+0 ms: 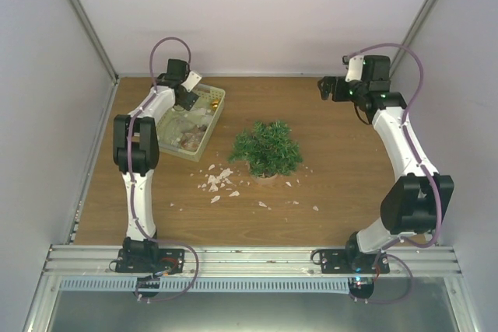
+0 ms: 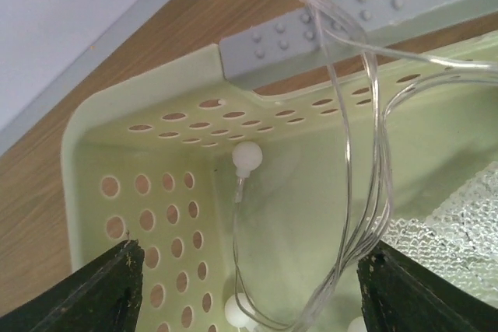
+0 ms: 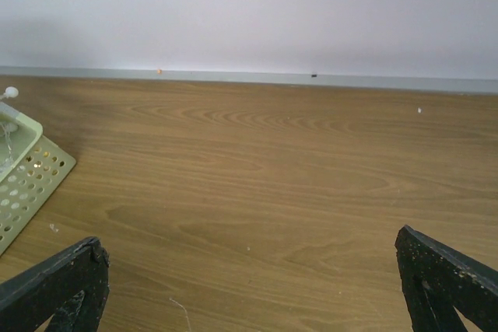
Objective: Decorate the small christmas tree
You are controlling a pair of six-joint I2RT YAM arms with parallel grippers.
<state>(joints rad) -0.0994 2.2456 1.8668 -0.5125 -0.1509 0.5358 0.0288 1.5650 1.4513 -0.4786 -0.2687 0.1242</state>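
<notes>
The small christmas tree (image 1: 267, 148), bushy and dark green, stands mid-table with its pot mostly hidden by the branches. My left gripper (image 1: 187, 100) reaches down into the pale green basket (image 1: 216, 105) at the back left. In the left wrist view this gripper (image 2: 249, 301) is open, its dark fingers (image 2: 109, 293) straddling a clear-wired light string (image 2: 366, 219) with white bulbs (image 2: 247, 158); the wire bundle runs close to the right finger. My right gripper (image 1: 327, 88) hovers at the back right, far from the tree, and stands open (image 3: 249, 293) over bare wood.
A grey studded bar (image 2: 350, 21) lies across the basket rim (image 2: 156, 87), and silvery mesh (image 2: 459, 231) lies inside the basket. White scraps (image 1: 218, 180) are scattered in front of the tree. The basket corner (image 3: 23, 180) shows at the left of the right wrist view. Walls enclose the table.
</notes>
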